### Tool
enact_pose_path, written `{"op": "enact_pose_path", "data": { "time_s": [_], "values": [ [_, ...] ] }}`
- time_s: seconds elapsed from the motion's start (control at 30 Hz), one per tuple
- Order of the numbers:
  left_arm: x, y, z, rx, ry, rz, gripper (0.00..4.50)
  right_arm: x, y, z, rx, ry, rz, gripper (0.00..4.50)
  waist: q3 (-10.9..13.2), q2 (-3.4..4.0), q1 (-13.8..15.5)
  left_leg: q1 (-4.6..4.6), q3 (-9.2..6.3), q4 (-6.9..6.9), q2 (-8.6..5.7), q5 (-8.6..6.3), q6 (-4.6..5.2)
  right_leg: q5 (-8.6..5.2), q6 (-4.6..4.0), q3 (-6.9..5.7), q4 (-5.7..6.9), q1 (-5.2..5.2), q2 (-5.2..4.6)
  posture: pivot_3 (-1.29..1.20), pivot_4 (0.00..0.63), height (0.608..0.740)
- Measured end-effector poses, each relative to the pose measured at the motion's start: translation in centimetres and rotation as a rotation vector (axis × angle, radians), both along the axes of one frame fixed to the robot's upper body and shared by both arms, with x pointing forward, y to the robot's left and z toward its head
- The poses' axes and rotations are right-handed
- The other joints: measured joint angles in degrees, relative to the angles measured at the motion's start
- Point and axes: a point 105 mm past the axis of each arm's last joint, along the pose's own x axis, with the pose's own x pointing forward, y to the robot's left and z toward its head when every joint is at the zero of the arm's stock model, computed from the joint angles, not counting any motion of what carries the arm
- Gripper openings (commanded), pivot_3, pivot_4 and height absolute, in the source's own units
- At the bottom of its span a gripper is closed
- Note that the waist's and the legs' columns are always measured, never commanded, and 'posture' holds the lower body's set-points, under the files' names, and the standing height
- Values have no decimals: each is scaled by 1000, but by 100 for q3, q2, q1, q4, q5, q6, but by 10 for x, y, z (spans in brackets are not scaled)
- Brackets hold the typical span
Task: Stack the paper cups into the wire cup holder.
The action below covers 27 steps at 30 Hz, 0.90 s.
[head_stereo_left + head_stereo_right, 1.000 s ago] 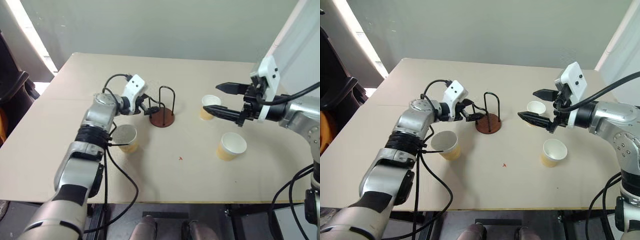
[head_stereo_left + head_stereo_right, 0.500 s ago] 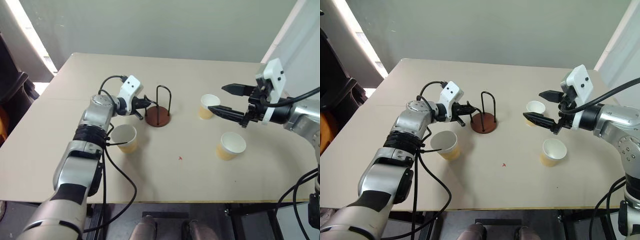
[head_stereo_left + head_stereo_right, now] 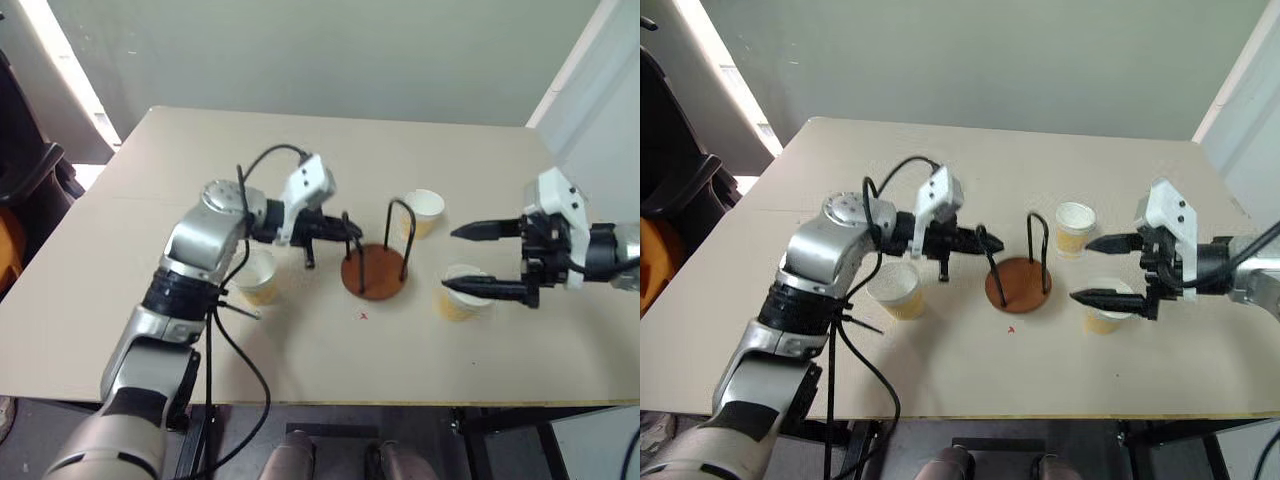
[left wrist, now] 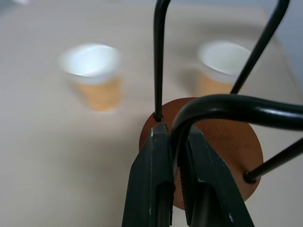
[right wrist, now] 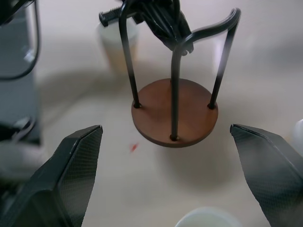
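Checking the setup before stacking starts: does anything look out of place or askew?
Yes: the wire cup holder hangs tilted, its base off the table, because the left gripper is clamped on a wire loop. All three paper cups stand upright.

Left gripper (image 3: 352, 235) clamped shut; right gripper (image 3: 468, 258) spread wide.

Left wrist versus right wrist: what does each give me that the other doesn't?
Left wrist: a close look at the left gripper shut on a loop of the wire cup holder, with two paper cups beyond. Right wrist: the right gripper open, facing the holder's whole base, plus a red mark. Both: the holder and that grip.
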Motion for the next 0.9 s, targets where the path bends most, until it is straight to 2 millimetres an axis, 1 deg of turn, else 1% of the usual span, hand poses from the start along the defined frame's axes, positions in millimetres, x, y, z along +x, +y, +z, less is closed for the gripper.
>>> {"op": "enact_pose_path", "data": {
  "time_s": [0.07, 0.13, 0.3, 0.37, 0.5, 0.6, 0.67, 0.8, 0.9],
  "values": [
    [-8, 1, -18, 37, 40, -24, 65, -5, -1, -4, -18, 24, 18, 4500, 0, 0, -6, 0, 6, 4, 0, 4, 7, 4, 6, 7, 2, -1, 1, 0, 150, 740],
    [-13, 3, -27, 64, 46, -40, 65, -7, -3, -4, -27, 28, 18, 4500, 0, 0, -7, -1, 4, 9, 0, 8, 14, 15, 13, 11, 0, 0, 1, 0, 150, 740],
    [-21, -1, -37, 93, 15, -74, 65, -6, -5, -2, -28, 5, 7, 4500, 0, 0, -9, 5, 23, 14, -5, 16, 36, 37, 38, 52, -6, 4, 1, 0, 150, 740],
    [-20, -2, -44, 118, -13, -72, 65, -5, -5, -1, -29, 0, 0, 4500, 0, 0, -10, 8, 45, 15, -5, 16, 47, 45, 47, 75, -8, 3, 1, 0, 150, 740],
    [-15, -4, -46, 127, -62, -56, 65, -6, -4, -1, -34, -8, 0, 4500, 0, 0, -14, 7, 74, 27, -5, 8, 68, 54, 58, 102, -12, -1, 0, 0, 150, 740],
    [-10, -3, -51, 134, -63, -36, 899, -6, -5, -2, -37, -7, -5, 4500, 0, 0, -15, 6, 79, 35, -5, -1, 84, 54, 60, 106, -15, -2, -2, 0, 150, 740],
    [-8, -3, -55, 141, -58, -26, 1544, -5, -5, -2, -38, -9, -6, 4500, 0, 0, -15, 4, 81, 37, -5, -3, 88, 54, 60, 108, -18, -3, -2, 0, 150, 740],
    [-8, -3, -56, 152, -58, -27, 3044, -5, -5, -2, -41, -15, -11, 4500, 0, 0, -15, 3, 85, 36, -5, -6, 91, 54, 61, 110, -20, -6, -2, 0, 150, 740],
    [-8, 6, -56, 178, -53, -27, 4219, -4, -6, -3, -45, -16, -13, 4500, 0, 0, -22, 3, 86, 34, -4, -6, 92, 54, 60, 111, -21, -7, -1, 0, 150, 740]
  ]
}}
